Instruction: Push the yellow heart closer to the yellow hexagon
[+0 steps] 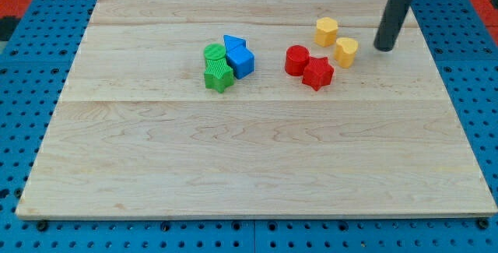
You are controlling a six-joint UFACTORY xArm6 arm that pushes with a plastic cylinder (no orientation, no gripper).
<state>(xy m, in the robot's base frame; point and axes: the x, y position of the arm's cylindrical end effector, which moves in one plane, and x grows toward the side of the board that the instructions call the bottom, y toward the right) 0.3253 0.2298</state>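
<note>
The yellow heart lies on the wooden board near the view's upper right. The yellow hexagon sits just up and to the left of it, a small gap between them. My tip stands to the right of the yellow heart, a short way apart from it and not touching. The dark rod rises from the tip to the view's top edge.
A red cylinder-like block and a red star sit just left of and below the heart. A green star, a green round block, a blue triangle and a blue block cluster at the board's centre left. The board's right edge lies beyond my tip.
</note>
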